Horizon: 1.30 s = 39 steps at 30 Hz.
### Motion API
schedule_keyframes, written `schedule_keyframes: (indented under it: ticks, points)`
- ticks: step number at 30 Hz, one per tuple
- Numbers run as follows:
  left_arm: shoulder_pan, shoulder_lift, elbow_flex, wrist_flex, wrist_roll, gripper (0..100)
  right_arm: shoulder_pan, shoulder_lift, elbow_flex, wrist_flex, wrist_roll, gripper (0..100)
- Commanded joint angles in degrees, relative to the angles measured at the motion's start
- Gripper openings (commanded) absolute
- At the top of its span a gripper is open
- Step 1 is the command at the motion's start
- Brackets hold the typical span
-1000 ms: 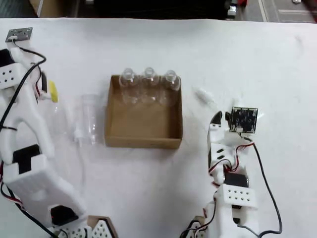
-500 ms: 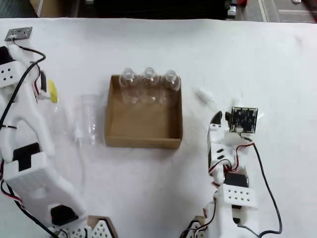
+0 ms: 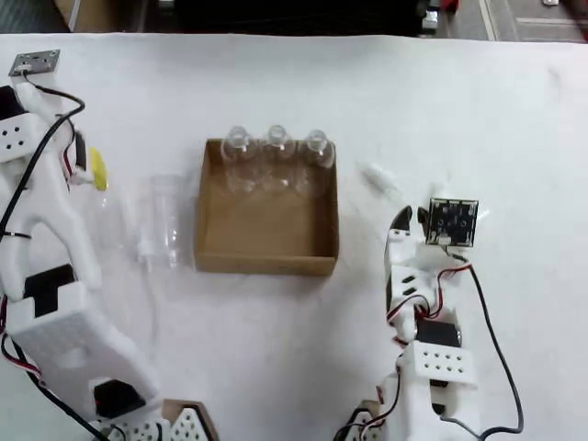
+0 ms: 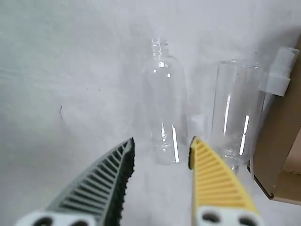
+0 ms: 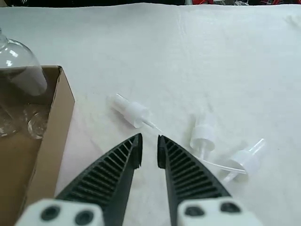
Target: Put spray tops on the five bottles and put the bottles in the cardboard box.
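Note:
The cardboard box (image 3: 266, 241) sits mid-table, with three uncapped bottles (image 3: 276, 156) standing along its far wall. Two clear bottles lie left of the box. One is uncapped (image 4: 164, 108), just beyond my left gripper (image 4: 161, 151), which is open with nothing between its grey and yellow fingers. The other bottle (image 4: 233, 110) lies nearer the box, with a white spray top (image 4: 278, 75) at its end; I cannot tell whether it is attached. Three loose spray tops (image 5: 129, 110) (image 5: 202, 134) (image 5: 242, 162) lie ahead of my right gripper (image 5: 149, 146), whose black fingers stand a narrow gap apart, holding nothing.
A white cloth (image 3: 478, 110) covers the table. The left arm (image 3: 46, 230) runs along the left edge, and the right arm (image 3: 427, 349) sits at the near right. A box corner (image 4: 277, 179) lies close beside the yellow finger. A small cardboard piece (image 3: 188, 418) sits at the near edge.

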State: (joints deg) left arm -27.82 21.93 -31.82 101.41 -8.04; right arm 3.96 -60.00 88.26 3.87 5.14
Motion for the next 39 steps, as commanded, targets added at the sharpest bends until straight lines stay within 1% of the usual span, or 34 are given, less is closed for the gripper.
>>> schedule_keyframes:
  ticks: [1, 8, 11, 14, 27, 30, 33, 35, 39]
  points:
    - [0.75, -0.22, -2.64, 0.44, 0.53, 18, -0.4, -0.75, -0.44, -1.27, 0.88, 4.3]
    - [0.84, -0.13, -2.73, 0.26, 0.53, 18, -0.57, -0.75, -0.44, -1.27, 0.97, 4.3]
    - [0.84, -0.13, -2.29, -2.11, 0.53, 18, -2.33, -0.75, -0.35, -1.19, 0.97, 4.3]
    - [0.75, -0.13, -2.29, -4.66, 0.53, 18, -2.59, -0.75, 0.09, -1.45, 0.97, 4.3]
    - [0.13, -0.04, -2.11, -4.48, 0.53, 18, -2.42, -1.19, 0.26, -1.45, 0.97, 4.3]
    - [0.22, -0.04, -0.09, -5.54, 0.53, 18, -0.4, -1.36, 0.18, -1.54, 0.44, 4.3]
    - [0.22, -0.04, 3.25, -8.53, 0.53, 18, 1.63, -1.36, 0.0, -1.54, 0.35, 4.4]
    - [0.13, -0.04, 5.27, -11.16, 0.53, 18, 1.63, -1.36, -0.09, -1.54, 0.35, 7.2]
    - [0.13, -0.04, 7.38, -15.21, 0.62, 18, 1.54, -1.36, -0.09, -1.54, 0.35, 18.1]
